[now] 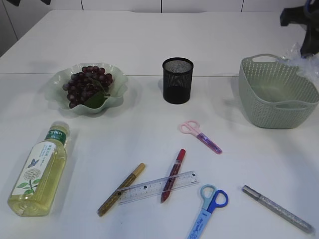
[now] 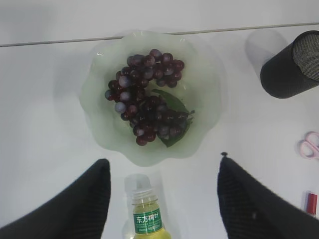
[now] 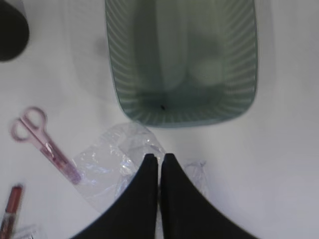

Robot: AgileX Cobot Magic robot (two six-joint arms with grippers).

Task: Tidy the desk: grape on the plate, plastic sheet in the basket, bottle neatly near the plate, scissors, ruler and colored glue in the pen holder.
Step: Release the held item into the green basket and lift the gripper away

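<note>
While the right gripper [image 3: 159,158] hangs with its fingers pressed together on the plastic sheet [image 3: 115,164], we note the basket [image 3: 182,107] just ahead of the fingertips and the pink scissors [image 3: 44,144] off to their left. We see the left gripper [image 2: 164,199] spread wide, holding nothing; the bottle [image 2: 144,211] lies between its fingers, cap pointing forward. The grapes [image 2: 147,107] sit on the plate [image 2: 99,129] directly beyond the cap, and the pen holder [image 2: 291,67] stands forward to the right.
</note>
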